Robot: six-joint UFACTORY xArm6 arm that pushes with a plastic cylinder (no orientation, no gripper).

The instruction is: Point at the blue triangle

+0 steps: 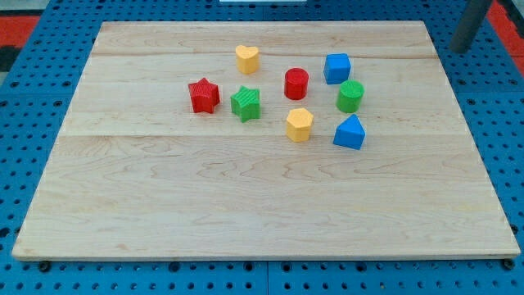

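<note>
The blue triangle (350,133) lies on the wooden board (246,205), right of centre. Just above it stands a green cylinder (350,97), and to its left a yellow hexagon (300,124). My rod shows as a dark blurred bar at the view's top right corner, off the board. Its tip (461,49) sits over the blue pegboard, far up and to the right of the blue triangle, touching no block.
A blue cube (336,69), a red cylinder (296,83), a yellow heart (247,59), a green star (246,104) and a red star (204,96) lie in a cluster in the board's upper middle. Blue pegboard (508,123) surrounds the board.
</note>
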